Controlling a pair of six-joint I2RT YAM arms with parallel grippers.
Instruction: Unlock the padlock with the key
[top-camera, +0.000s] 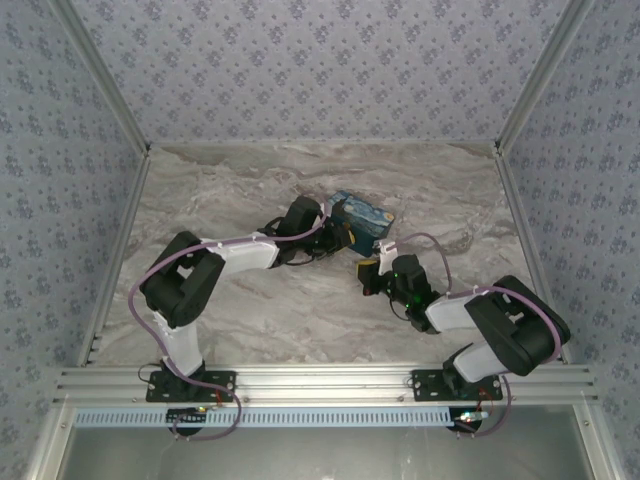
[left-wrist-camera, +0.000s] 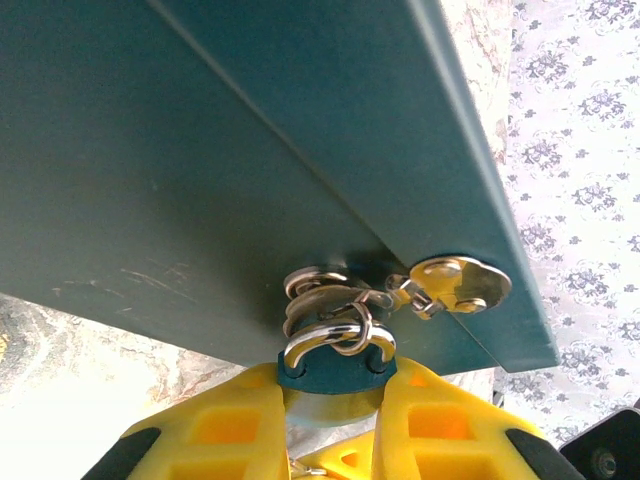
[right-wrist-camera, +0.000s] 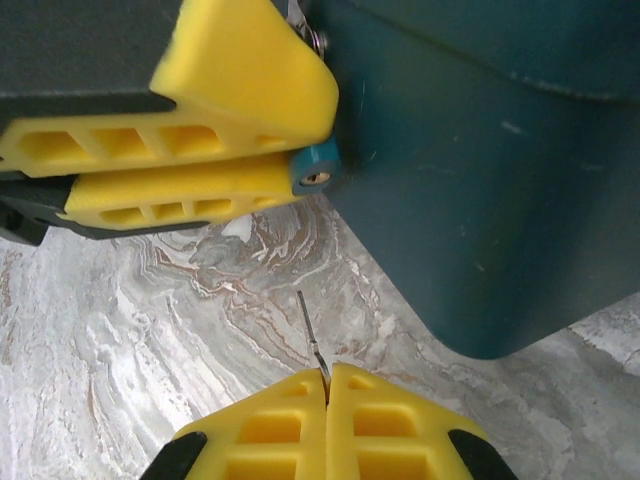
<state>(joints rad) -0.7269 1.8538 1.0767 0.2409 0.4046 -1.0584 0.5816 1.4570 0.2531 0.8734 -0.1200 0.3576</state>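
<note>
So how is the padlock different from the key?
The padlock is chunky, with a blue body and a shiny curved shackle; the key is just a thin grey sliver. The padlock is hooked through a metal ring on the box and pinched by the left gripper; the key is attached to nothing, pinched by the right gripper. Both are held between yellow fingers, and they are apart.

The padlock (left-wrist-camera: 330, 374) has a smooth blue body and a shiny silver metal loop, and the box (left-wrist-camera: 200, 150) is dull dark blue-green (with a few faint scratches). The key (right-wrist-camera: 310, 334) is thin grey metal, the right gripper (right-wrist-camera: 327, 374) has matt yellow plastic fingers (right-wrist-camera: 260, 425), and the table (right-wrist-camera: 120, 330) looks like smooth swirly stone.
</note>
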